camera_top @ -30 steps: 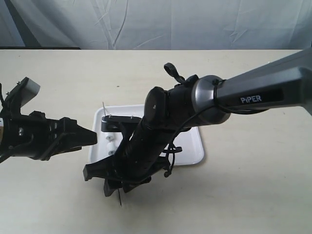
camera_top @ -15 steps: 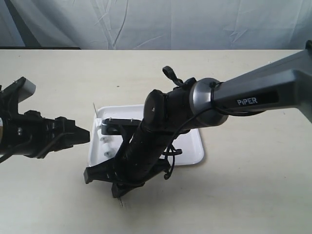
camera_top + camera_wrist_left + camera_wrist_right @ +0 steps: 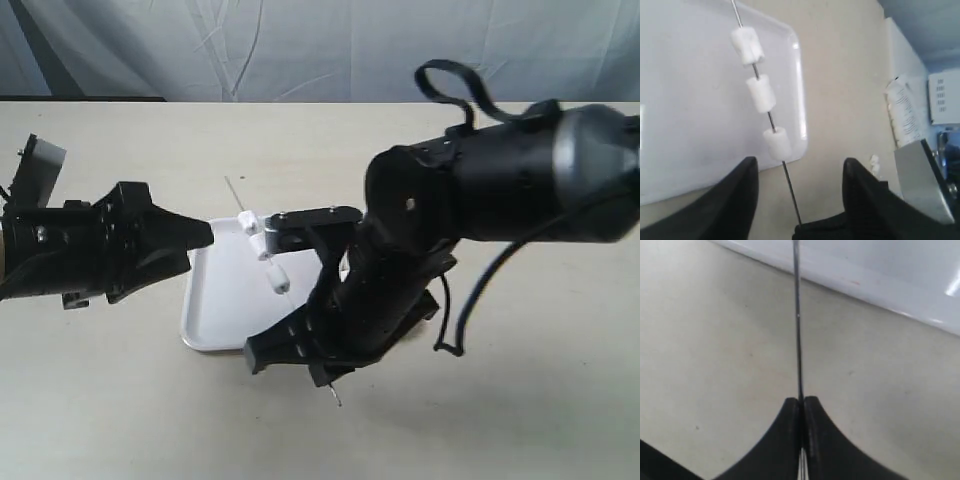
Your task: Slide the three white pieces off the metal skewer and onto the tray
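The metal skewer [image 3: 262, 248] hangs tilted over the tray [image 3: 196, 322], with the three white pieces [image 3: 260, 243] threaded on its upper half. My right gripper [image 3: 310, 352] is shut on the skewer's lower end, below the tray's near edge. In the right wrist view its fingers [image 3: 812, 412] pinch the skewer [image 3: 797, 330]. My left gripper [image 3: 205, 236] is open, its tips just left of the top piece. In the left wrist view the pieces [image 3: 761, 93] sit on the skewer [image 3: 790, 185] over the tray [image 3: 799, 100], ahead of the open left gripper [image 3: 800, 162].
The right arm's dark bulk [image 3: 480, 190] covers the tray's right part. A crumpled grey cloth [image 3: 320, 45] hangs behind the cream table [image 3: 540, 400]. In the left wrist view a white box and papers [image 3: 905, 115] lie beyond the tray.
My right gripper has lifted the skewer and carried it to the right, so the pieces now show clear of the arm. My left gripper has moved right, up to the skewer.
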